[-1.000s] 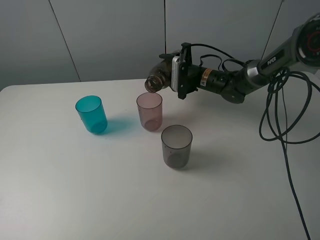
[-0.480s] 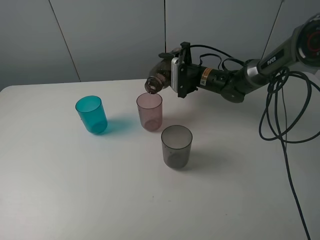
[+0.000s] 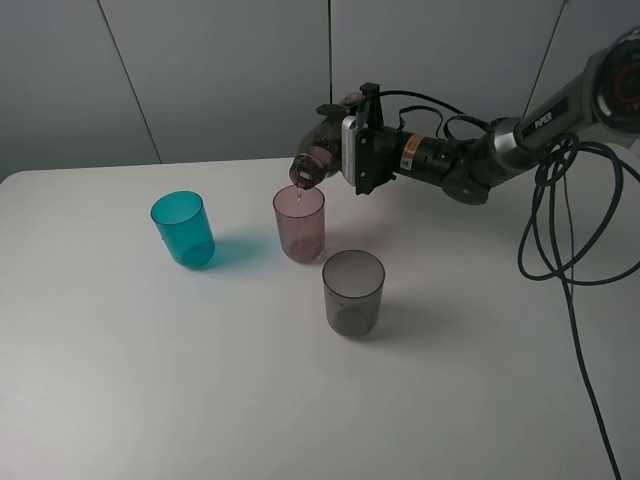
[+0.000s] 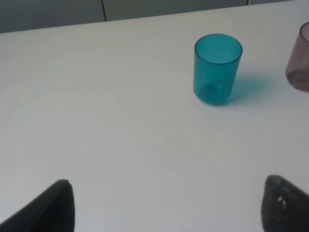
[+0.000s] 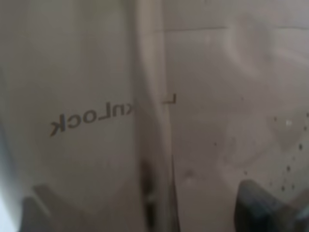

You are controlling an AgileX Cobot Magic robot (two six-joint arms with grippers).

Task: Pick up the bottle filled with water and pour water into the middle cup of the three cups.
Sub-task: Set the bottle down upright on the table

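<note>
My right gripper [image 3: 347, 150] is shut on the smoky grey-brown bottle [image 3: 316, 160] and holds it tipped over, neck pointing down and left. The bottle's mouth hangs just above the rim of the pale pink middle cup [image 3: 299, 224], and a pale glint shows inside the cup under the mouth. The teal cup [image 3: 183, 229] stands to the left and the smoky grey cup [image 3: 353, 292] to the front right. The bottle's wall [image 5: 154, 96] fills the right wrist view. My left gripper [image 4: 169, 208] is open and empty above the table, short of the teal cup [image 4: 217, 67].
The white table [image 3: 150, 380] carries only the three cups. The right arm and its black cables [image 3: 560, 230] reach in from the right. A grey wall stands behind the table. The pink cup [image 4: 299, 63] shows at the edge of the left wrist view.
The bottle has tipped slightly steeper over the pink cup, its body rising a little. A pale glint now shows in the cup. The cups and left gripper have not moved.
</note>
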